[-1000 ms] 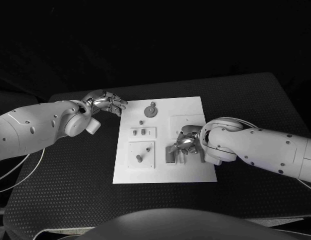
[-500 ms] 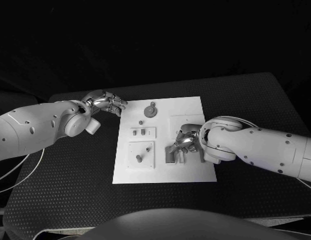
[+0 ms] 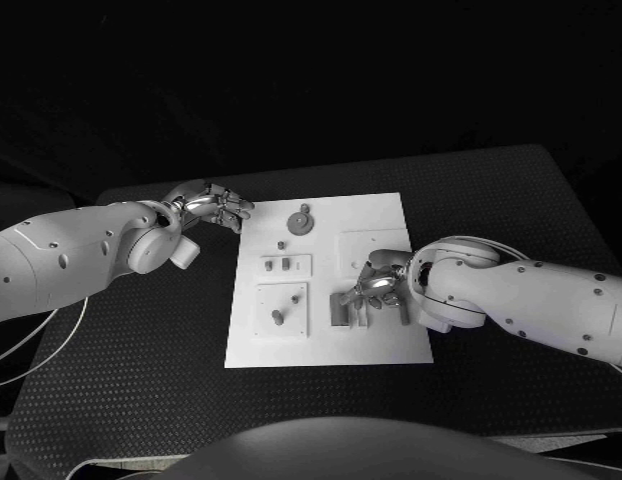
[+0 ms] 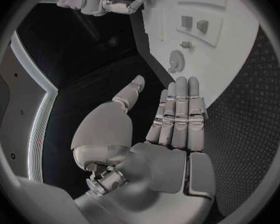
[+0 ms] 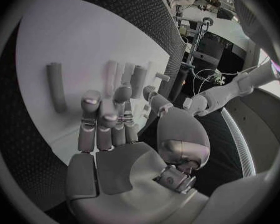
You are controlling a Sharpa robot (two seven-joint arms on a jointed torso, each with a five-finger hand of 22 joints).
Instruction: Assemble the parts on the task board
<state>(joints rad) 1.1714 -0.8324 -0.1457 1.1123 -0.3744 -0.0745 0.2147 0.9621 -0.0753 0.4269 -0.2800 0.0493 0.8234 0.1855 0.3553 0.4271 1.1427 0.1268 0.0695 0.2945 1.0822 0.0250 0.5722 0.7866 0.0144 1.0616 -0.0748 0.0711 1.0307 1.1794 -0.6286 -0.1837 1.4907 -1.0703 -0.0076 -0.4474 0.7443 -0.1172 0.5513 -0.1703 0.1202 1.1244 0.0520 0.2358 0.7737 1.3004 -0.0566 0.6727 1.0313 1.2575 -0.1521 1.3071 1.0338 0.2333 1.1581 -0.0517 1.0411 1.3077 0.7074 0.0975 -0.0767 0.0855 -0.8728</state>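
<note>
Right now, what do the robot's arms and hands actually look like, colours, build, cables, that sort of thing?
Both arms have smooth white rounded shells dotted with small dark screw holes, bulging at the wrist. The left hand and right hand are shiny silver metal with segmented fingers; the wrist views show pale grey palm plates and an exposed metal joint at the thumb base. A thin white cable loops under the left arm.

White task board (image 3: pixel 383 215) on black table (image 3: pixel 513 200)
</note>
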